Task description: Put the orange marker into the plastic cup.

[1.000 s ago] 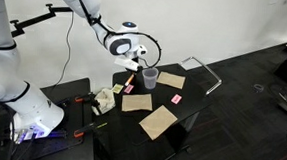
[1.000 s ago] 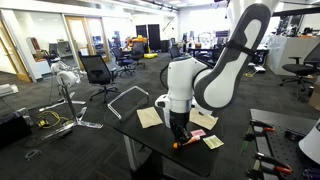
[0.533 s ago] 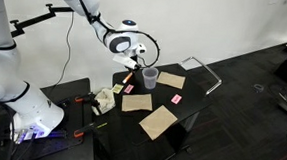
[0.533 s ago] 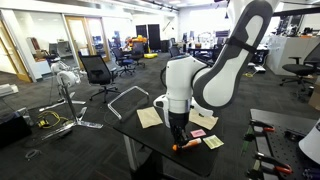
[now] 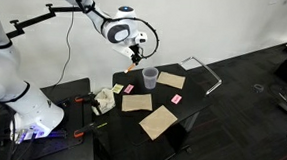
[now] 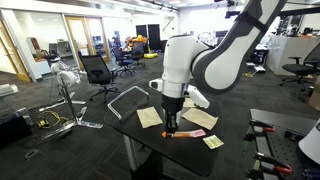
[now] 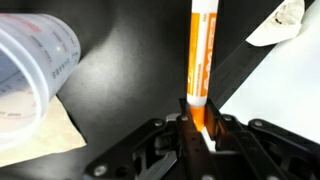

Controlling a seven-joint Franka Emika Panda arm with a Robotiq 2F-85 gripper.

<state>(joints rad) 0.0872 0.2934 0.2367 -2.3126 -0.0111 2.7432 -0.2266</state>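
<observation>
My gripper (image 7: 199, 122) is shut on the orange marker (image 7: 201, 55), which hangs from the jaws above the black table. In an exterior view the gripper (image 5: 136, 55) with the marker (image 5: 135, 58) is lifted up and to the left of the plastic cup (image 5: 150, 77), which stands upright on the table. In the wrist view the translucent cup (image 7: 30, 70) lies at the left edge, apart from the marker. In the other exterior view the gripper (image 6: 171, 125) holds the marker (image 6: 171, 130) just above the table; the cup is hidden behind the arm.
Brown paper sheets (image 5: 159, 120) and small pink paper squares (image 5: 172, 81) lie on the black table (image 5: 187, 105). A crumpled white item (image 5: 104, 98) sits near the table's left end. A metal handle juts out from the far end of the table.
My gripper has risen from the table with the orange marker in it, lifting it clear of the surface and a little away from the cup.
</observation>
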